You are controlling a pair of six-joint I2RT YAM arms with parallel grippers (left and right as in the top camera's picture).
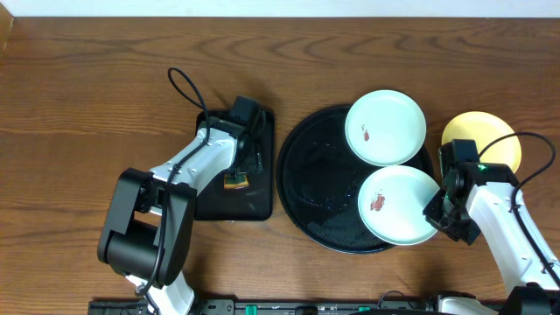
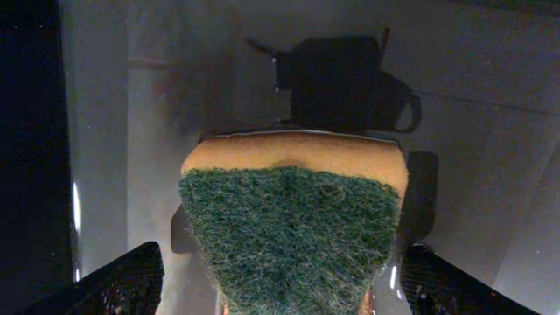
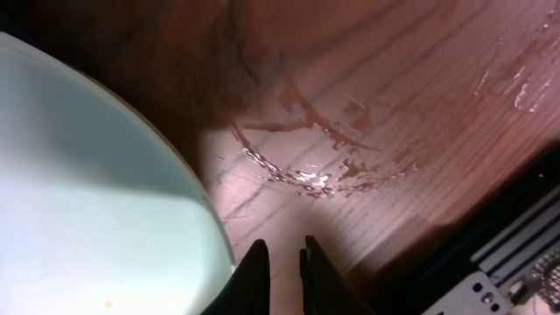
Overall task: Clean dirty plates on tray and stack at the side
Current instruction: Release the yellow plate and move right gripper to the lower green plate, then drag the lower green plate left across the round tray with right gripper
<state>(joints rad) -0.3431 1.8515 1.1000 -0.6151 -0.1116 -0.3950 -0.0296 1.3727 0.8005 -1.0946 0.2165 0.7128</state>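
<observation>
Right gripper (image 3: pixel 285 262) is at the right rim of the lower mint plate (image 1: pixel 398 206), jaws almost together with a thin gap showing. Can't tell if the rim is pinched. Left gripper (image 2: pixel 284 280) is spread wide around the sponge (image 2: pixel 293 219) on the rectangular tray (image 1: pixel 262 206), not clamping it as far as I can see.

Progress: yellow plate (image 1: pixel 481 140) is off on the table (image 1: pixel 87 87) beside the round tray (image 1: pixel 302 175) and looks clean, so probably done. Upper mint plate (image 1: pixel 385 128) and the lower one sit on the round tray, overhanging its edge, with red smears (image 1: pixel 378 204) on each. Two left to scrub and stack.
</observation>
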